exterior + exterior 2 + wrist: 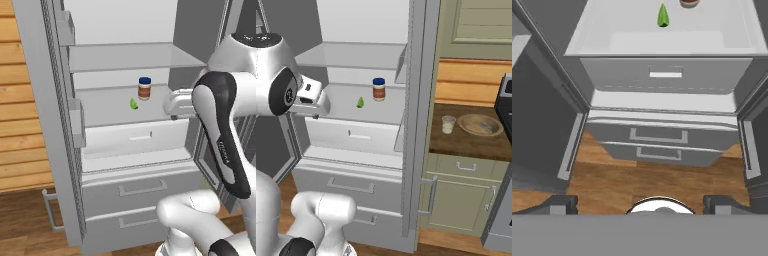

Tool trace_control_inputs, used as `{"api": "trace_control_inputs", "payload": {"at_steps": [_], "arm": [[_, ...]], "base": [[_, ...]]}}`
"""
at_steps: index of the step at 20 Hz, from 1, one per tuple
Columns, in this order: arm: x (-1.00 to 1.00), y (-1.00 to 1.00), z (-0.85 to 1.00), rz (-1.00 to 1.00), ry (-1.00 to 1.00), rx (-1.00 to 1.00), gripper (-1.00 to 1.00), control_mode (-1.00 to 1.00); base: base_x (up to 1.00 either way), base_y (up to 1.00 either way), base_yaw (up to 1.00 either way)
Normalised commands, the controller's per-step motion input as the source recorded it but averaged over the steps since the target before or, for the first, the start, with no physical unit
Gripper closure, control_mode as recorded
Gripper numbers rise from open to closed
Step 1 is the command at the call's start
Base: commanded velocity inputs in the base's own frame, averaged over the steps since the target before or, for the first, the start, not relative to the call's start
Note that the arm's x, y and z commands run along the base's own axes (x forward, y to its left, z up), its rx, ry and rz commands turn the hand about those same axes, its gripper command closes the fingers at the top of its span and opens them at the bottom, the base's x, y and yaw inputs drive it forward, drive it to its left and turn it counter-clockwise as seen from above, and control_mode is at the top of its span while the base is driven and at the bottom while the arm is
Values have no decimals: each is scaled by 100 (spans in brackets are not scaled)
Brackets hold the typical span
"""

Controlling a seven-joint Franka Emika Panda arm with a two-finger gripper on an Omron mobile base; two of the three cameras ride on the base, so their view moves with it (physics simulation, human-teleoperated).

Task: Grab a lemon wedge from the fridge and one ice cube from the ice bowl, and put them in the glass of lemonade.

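The gripper (640,202) stood with its fingers spread wide and empty, poised outside the open fridge (60,150), well short of the shelf (105,112). The lemon wedge (133,103) lay on that shelf, just beside a brown jar (144,88). Risk noted: a careless reach could knock the jar, or nudge the small wedge away.
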Motion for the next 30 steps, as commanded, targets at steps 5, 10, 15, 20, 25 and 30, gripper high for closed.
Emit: {"api": "trace_control_inputs", "payload": {"at_steps": [5,10,15,20,25,30], "arm": [[1,-11,-80,-18,-3,-30,-100,-100],[-27,-21,-38,-1,-8,2,-100,-100],[-31,-10,-3,-1,-7,1,-100,-100],[2,-34,0,-4,0,0,-100,-100],[15,1,29,0,-2,3,-100,-100],[3,0,5,0,-2,0,-100,-100]], "base": [[0,0,0],[0,0,0],[0,0,0],[0,0,0],[0,0,0],[0,0,0]]}}
